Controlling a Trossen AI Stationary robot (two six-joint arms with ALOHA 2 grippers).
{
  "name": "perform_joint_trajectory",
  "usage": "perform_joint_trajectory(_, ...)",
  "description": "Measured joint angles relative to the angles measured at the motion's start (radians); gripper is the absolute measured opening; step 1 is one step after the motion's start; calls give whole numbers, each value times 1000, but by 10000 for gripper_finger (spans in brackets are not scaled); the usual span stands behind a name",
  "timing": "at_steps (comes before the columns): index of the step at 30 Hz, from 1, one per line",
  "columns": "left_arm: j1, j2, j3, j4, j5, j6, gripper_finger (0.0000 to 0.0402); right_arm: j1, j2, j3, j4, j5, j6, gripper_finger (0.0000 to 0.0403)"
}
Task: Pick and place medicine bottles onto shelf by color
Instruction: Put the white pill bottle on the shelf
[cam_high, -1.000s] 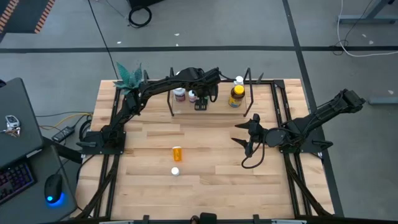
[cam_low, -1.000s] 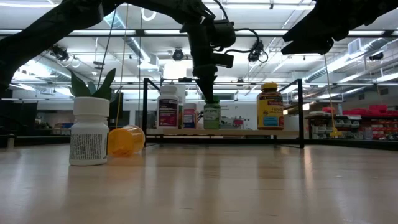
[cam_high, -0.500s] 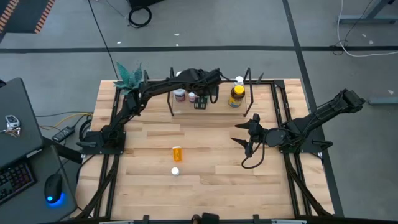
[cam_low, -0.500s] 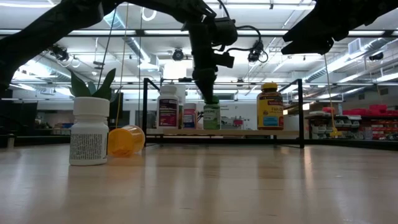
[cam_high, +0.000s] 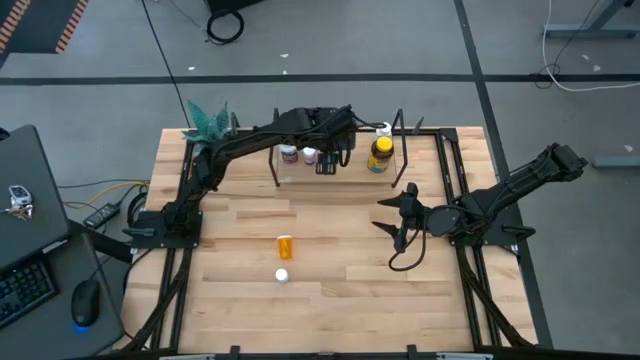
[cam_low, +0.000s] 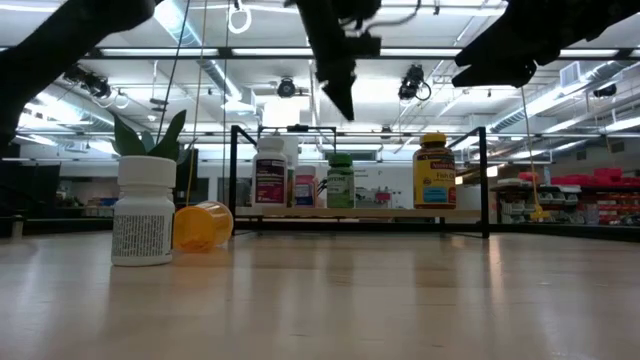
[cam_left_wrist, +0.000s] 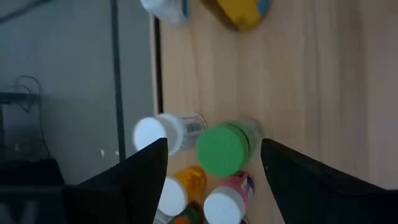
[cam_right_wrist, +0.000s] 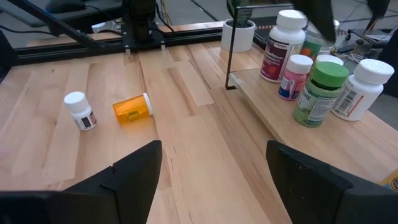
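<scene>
Low view: nearest the camera, a white-capped white pill bottle (cam_low: 143, 210) stood upright on the wooden table (cam_low: 330, 300), and just beside it an orange bottle (cam_low: 203, 225) lay on its side. Farther back stood the shelf (cam_low: 360, 212), a low rack of thin black rods, carrying a row of upright bottles: a white bottle with a dark red label (cam_low: 270, 171), a small pink-labelled bottle (cam_low: 305, 186), the green-capped bottle (cam_low: 340, 181), and well apart from these a larger amber bottle with a yellow lid (cam_low: 433, 170). The left gripper (cam_low: 338, 92) hung above the green-capped bottle, clear of its cap, holding nothing.

From overhead, the orange bottle (cam_high: 286, 245) and the white pill bottle (cam_high: 282, 275) sat alone near the middle of the table (cam_high: 330, 300). The right gripper (cam_high: 398, 220) waited between the table's middle and its right rail, its fingers spread wide and empty. At the far edge, the left gripper (cam_high: 332, 152) reached over the shelf (cam_high: 395, 130), near the amber bottle (cam_high: 380, 152).

The left wrist camera looked down between its two dark fingers (cam_left_wrist: 146, 171), which stood wide apart, onto the green cap (cam_left_wrist: 221, 149); a white-capped bottle (cam_left_wrist: 163, 132) stood beside it. The right wrist camera showed the green-capped bottle (cam_right_wrist: 320, 92) on the shelf between the pink-labelled bottle (cam_right_wrist: 293, 77) and a white bottle with a barcode (cam_right_wrist: 360, 87).
</scene>
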Motion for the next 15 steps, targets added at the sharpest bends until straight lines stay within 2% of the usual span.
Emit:
perform_joint_trajectory(8, -86, -140, 1, -43, 6, -114, 259, 0, 12, 0, 89, 0, -57, 297)
perform_joint_trajectory(15, -195, -193, 2, -159, 9, -212, 221, 0, 75, 0, 204, -49, -114, 297)
